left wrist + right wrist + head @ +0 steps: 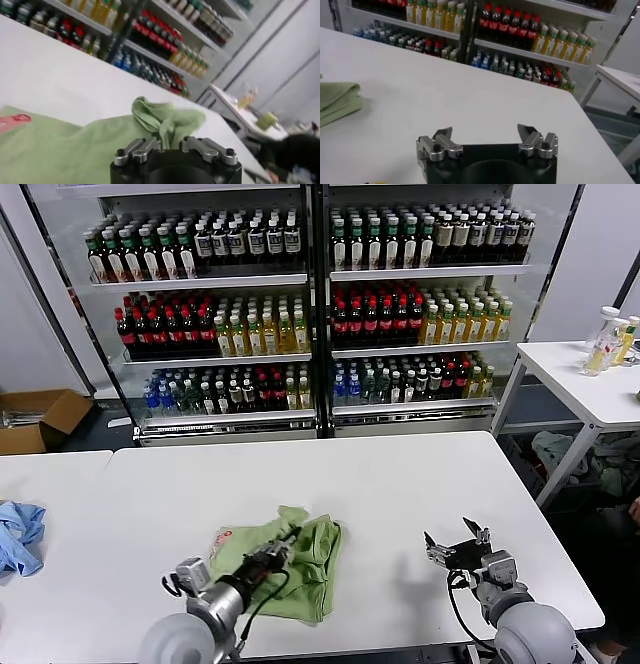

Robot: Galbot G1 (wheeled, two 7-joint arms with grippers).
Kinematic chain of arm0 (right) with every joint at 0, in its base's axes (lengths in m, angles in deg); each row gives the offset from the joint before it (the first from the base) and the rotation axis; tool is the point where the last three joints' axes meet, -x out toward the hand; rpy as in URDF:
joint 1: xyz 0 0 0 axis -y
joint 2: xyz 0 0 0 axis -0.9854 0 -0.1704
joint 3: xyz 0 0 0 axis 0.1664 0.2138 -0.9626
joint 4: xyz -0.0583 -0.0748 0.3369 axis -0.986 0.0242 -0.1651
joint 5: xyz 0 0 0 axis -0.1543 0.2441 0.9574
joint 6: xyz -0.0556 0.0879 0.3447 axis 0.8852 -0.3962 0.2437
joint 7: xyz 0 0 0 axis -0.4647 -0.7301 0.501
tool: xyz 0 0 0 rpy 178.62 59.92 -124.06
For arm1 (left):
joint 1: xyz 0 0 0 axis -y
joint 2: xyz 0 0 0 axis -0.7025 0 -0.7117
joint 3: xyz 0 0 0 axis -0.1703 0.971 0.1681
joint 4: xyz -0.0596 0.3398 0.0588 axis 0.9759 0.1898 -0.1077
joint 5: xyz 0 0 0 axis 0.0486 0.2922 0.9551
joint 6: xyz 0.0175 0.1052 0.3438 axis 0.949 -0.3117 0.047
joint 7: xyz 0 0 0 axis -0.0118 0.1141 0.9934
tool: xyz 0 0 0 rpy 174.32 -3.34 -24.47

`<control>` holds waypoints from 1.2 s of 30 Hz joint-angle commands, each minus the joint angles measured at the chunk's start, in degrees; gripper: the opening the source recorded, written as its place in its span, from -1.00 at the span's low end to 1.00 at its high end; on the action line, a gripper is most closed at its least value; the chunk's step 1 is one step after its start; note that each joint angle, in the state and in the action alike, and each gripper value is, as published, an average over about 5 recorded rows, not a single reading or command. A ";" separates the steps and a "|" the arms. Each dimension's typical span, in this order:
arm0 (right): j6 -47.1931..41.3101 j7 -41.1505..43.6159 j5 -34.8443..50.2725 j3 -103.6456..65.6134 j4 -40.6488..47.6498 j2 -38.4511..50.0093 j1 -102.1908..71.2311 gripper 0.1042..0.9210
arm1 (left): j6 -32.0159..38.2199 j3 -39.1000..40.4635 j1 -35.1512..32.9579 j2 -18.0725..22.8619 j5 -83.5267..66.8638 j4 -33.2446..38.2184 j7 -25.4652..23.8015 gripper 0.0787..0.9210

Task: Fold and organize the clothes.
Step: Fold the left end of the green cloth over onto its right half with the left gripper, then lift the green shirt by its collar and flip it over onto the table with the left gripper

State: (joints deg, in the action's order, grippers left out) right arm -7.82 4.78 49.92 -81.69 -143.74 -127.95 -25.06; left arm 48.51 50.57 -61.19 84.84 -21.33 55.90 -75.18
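Light green short-sleeved cotton T-shirt (295, 562) crumpled in a loose heap on the white table (360, 484), near its front edge and left of its middle; red-and-white print showing at the heap's left end. One T-shirt only.

Left gripper (277, 553) reaching forward from the table's front edge, low and nearly level, laid over the T-shirt. Fingers (145, 146) drawn close together with a raised fold of green fabric pinched between them, seen bunched just past the tips in the left wrist view.

Right gripper (455, 542) hovering just above the table, right of the T-shirt and well apart from it, also pointing away from the front edge. Fingers (442, 136) spread wide, holding nothing; only bare tabletop between them, with the T-shirt's folded edge (337, 102) off to one side in the right wrist view.

One light blue cloth (20, 536) bunched on the table's far left. Two glass-fronted coolers (315, 304) full of bottles behind the table. One brown cardboard box (40, 419) on the floor beyond the table's left end. One smaller white side table (585, 379) beyond its right end, carrying a few bottles (608, 344).
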 commanded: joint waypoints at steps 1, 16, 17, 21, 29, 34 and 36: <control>0.26 0.13 -0.02 0.50 1.05 0.07 1.07 0.76 | -0.22 5.27 0.58 0.23 6.82 -0.02 -1.11 -0.34; 0.15 -0.13 0.02 1.43 2.13 -0.85 2.62 0.76 | -0.35 -8.67 -6.48 -1.20 0.48 10.34 -0.37 0.67; 0.13 -0.14 0.00 1.44 2.12 -0.89 2.62 0.76 | -0.31 -9.55 -6.45 -1.32 1.18 9.43 0.21 0.70; 0.12 -0.16 -0.04 1.32 2.13 -0.89 2.67 0.76 | 0.18 -11.20 -5.37 -2.51 6.31 2.27 1.97 0.76; 0.13 -0.22 -0.30 1.00 1.73 -0.61 2.25 0.76 | 1.42 -10.34 -3.38 -3.61 11.51 -9.22 2.27 0.77; 0.11 -0.25 -0.31 0.68 1.43 -0.43 2.16 0.76 | 2.09 -10.39 -2.91 -3.91 11.56 -10.82 2.25 0.77; 0.10 -0.26 -0.34 0.56 1.31 -0.41 2.02 0.76 | 2.43 -10.65 -2.72 -4.08 11.48 -11.17 2.32 0.77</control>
State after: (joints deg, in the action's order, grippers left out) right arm -7.69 4.54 49.63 -80.98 -142.33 -128.38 -22.96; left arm 50.21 41.42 -64.08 81.26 -12.55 50.67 -73.44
